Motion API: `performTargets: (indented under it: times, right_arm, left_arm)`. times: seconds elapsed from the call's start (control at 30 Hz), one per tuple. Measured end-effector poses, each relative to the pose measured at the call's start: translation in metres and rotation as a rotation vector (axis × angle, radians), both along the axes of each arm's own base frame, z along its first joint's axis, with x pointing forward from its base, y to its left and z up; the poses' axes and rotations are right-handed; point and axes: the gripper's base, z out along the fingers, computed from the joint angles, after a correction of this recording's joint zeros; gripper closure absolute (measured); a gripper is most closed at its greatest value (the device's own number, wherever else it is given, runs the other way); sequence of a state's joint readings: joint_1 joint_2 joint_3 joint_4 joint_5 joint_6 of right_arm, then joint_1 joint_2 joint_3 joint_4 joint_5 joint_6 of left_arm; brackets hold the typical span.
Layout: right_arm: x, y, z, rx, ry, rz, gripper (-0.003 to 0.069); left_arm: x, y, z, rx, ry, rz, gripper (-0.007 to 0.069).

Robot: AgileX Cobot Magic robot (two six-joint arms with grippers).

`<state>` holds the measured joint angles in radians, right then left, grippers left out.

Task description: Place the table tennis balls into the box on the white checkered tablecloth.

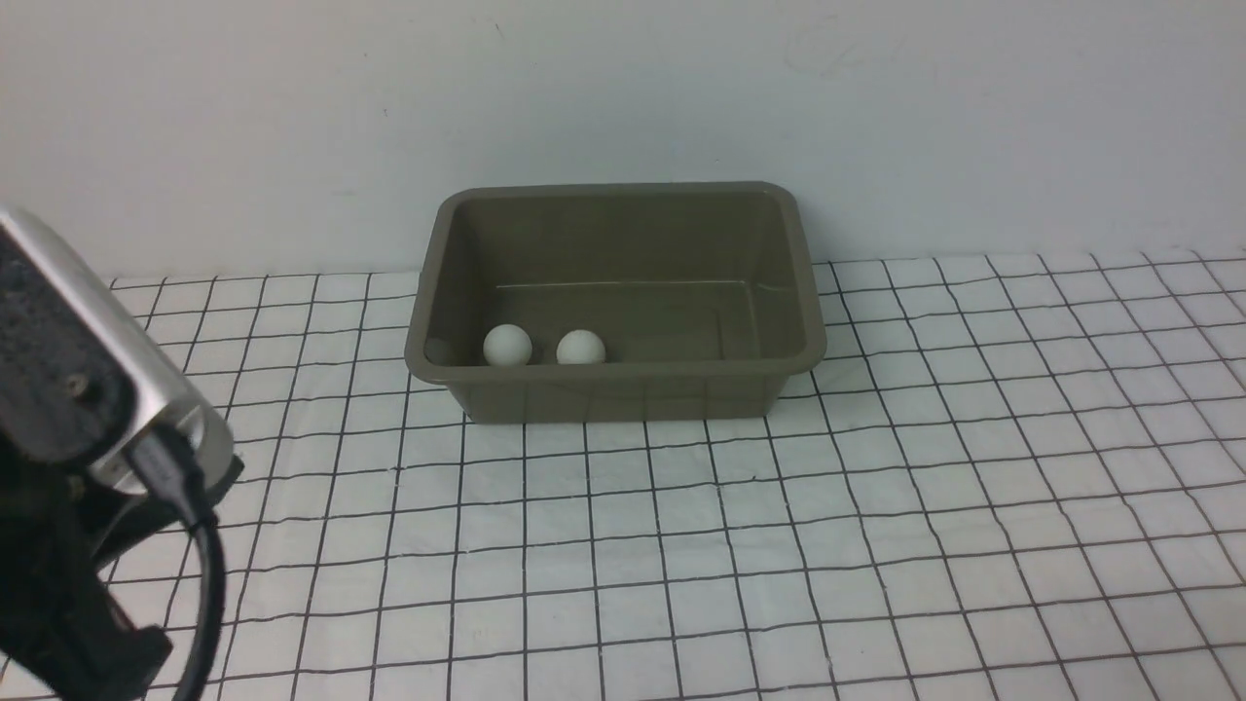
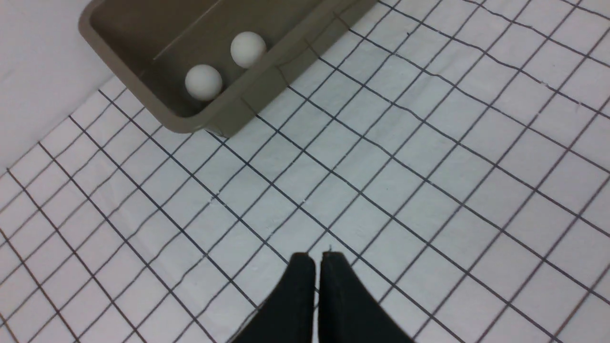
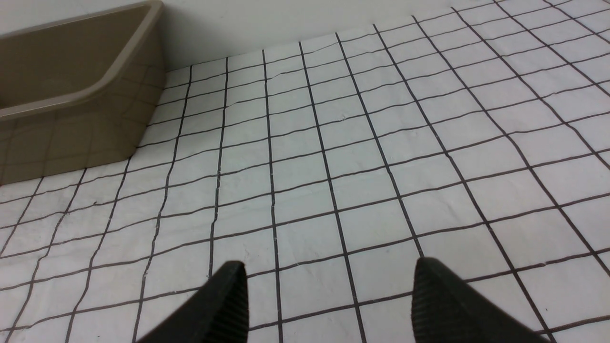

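Both table tennis balls [image 1: 507, 345] [image 1: 581, 348] lay inside the box [image 1: 613, 389] on the checkered tablecloth [image 1: 779, 545]. My left gripper [image 2: 318, 259] was pinched empty, my right gripper [image 3: 329, 286] wide open, holding nothing. Bumping the box could tip them out.

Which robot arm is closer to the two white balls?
Left. The left end effector hovers over the tablecloth near the box corner holding the balls. The right end effector faces the box's other end.
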<state>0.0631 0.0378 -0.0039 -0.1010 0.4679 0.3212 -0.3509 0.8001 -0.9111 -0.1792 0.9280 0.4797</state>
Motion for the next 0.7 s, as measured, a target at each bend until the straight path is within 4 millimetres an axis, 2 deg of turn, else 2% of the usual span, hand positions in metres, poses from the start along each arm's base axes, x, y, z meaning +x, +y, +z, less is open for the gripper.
performTargets:
  times: [0.2,0.6,0.7]
  right_arm:
    - [0.0,0.0,0.0,0.0,0.0,0.0,0.0239]
    - [0.0,0.0,0.0,0.0,0.0,0.0,0.0239]
    - [0.0,0.0,0.0,0.0,0.0,0.0,0.0239]
  left_arm:
    - [-0.013,0.001,-0.001,-0.012,0.061,-0.02,0.0629]
    - [-0.015,0.008,-0.001,0.028,0.048,0.009,0.0629]
    - [-0.032,0.021,0.006,-0.049,-0.031,0.1,0.0629]
